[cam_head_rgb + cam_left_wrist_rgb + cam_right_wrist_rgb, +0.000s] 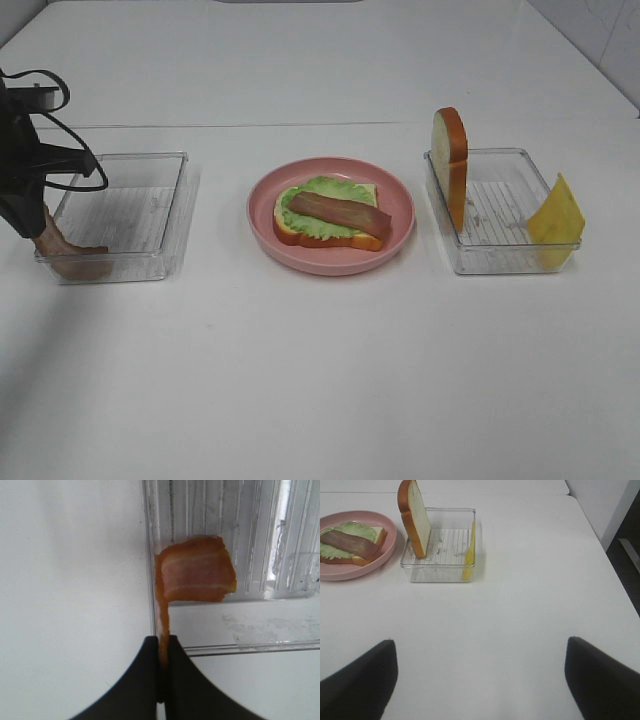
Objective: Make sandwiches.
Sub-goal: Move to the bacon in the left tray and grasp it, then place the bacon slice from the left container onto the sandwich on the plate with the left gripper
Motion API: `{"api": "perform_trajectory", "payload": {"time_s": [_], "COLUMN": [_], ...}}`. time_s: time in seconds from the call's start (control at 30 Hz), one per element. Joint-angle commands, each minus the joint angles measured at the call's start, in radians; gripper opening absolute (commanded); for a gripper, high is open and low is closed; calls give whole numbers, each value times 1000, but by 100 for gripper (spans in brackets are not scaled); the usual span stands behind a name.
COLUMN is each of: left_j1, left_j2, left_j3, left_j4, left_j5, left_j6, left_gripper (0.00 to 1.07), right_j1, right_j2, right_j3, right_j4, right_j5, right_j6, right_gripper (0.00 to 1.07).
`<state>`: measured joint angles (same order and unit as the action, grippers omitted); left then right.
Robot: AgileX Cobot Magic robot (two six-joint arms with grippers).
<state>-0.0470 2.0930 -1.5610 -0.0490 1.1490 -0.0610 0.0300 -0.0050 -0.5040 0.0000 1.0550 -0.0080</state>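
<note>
While tight on a bacon strip [195, 570], left claw [163, 642] (right claw [480, 641] wide apart).

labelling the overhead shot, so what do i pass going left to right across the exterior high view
left gripper, shut on a bacon strip → pink plate carrying the open sandwich → upright bread slice → cheese square

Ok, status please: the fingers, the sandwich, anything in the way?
Left fingers shut on bacon strip at left tray. Right fingers open, empty. Plate holds bread, lettuce, other bacon. Nothing seen blocking path to plate.
</note>
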Motion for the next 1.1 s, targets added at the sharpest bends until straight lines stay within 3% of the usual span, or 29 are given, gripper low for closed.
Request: {"api": "perform_trajectory", "payload": {"time_s": [0.03, 0.43, 0.5, 0.67, 1.1], "left_j1": [-1, -5, -47, -107, -257], "left_j2": [-24, -188, -197, -194, 6], "left_j3": [-7, -82, -182, -283, -551], "left_j4": [-17, -109, -113, -135, -375], "left_j5": [13, 72, 125, 125, 79], "left_j6": [16, 26, 26, 26, 2], "left_gripper": [0, 0, 0, 0, 0], "right_j1": [-1, -1, -1, -1, -1], "right_j2": [-16, -16, -16, -16, -16], "right_j3": [3, 3, 3, 3, 3], "right_j4": [0, 0, 0, 0, 0], "right_j5": [-5, -5, -5, -5, -5], "right_j6": [8, 8, 8, 8, 8], "right_gripper": [82, 82, 82, 82, 82]}}
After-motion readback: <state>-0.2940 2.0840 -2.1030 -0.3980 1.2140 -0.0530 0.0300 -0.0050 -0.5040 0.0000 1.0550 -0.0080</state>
